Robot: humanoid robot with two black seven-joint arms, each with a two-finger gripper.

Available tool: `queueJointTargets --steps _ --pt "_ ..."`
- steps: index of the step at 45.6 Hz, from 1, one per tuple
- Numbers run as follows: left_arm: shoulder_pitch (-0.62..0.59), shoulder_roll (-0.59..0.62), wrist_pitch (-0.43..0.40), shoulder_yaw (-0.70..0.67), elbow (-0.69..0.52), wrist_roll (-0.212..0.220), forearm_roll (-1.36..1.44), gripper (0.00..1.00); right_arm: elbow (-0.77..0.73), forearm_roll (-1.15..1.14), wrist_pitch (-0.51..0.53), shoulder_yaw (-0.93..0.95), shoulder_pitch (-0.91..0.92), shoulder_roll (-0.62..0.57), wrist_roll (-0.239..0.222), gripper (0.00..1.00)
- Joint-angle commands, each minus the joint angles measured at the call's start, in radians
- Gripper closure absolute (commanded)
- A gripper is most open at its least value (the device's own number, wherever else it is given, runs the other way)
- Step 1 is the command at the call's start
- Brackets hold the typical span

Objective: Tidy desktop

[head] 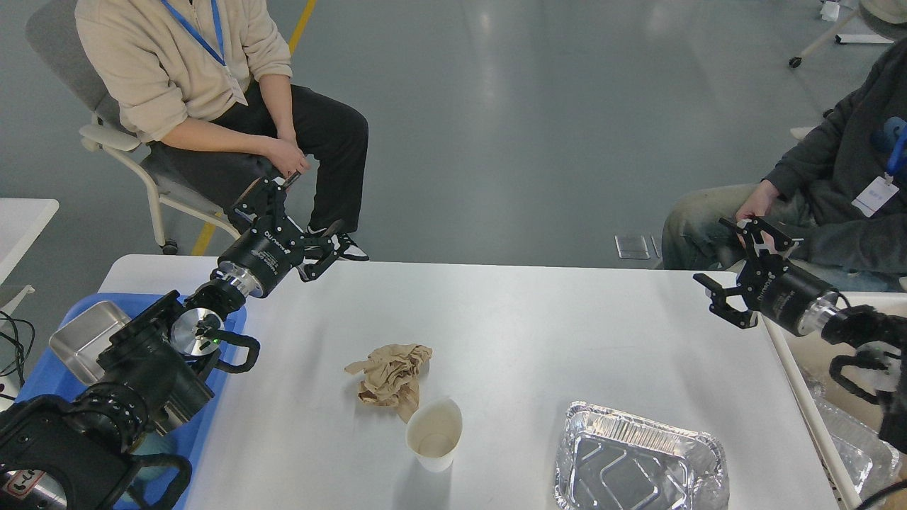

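From the head view, the desktop fills the middle and lower part of the scene. At about six o'clock on it stands a paper cup, with a crumpled brown paper touching it just behind. A foil tray lies toward five o'clock. The left gripper hangs over the ten o'clock corner, fingers spread apart and empty. The right gripper hovers at the three o'clock edge, fingers likewise apart. A blue tray holding a metal tin sits at nine o'clock.

left end effector: fingers spread, raised over white rectangular worktop
right end effector: fingers spread
crumpled brown paper: between them, nearer left
white paper cup: touching paper
silver foil tray: below right
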Motion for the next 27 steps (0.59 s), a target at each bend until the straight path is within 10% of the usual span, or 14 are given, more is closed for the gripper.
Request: queueJointTargets --steps 1,14,27 --pt "0.002 -0.008 0.0 -0.001 0.0 -0.001 0.0 0.03 0.371 -0.143 -0.061 -0.158 -0.004 -0.341 -0.048 0.0" --pt "0.027 -0.051 0.0 -0.003 0.0 -0.002 0.0 0.03 0.968 -0.437 0.062 -0.185 -0.017 -1.024 -0.158 0.0" --pt "0.027 -0.077 -0.001 0.0 0.0 -0.002 0.0 0.03 1.152 -0.433 0.131 -0.17 -0.005 -1.338 -0.155 0.0"
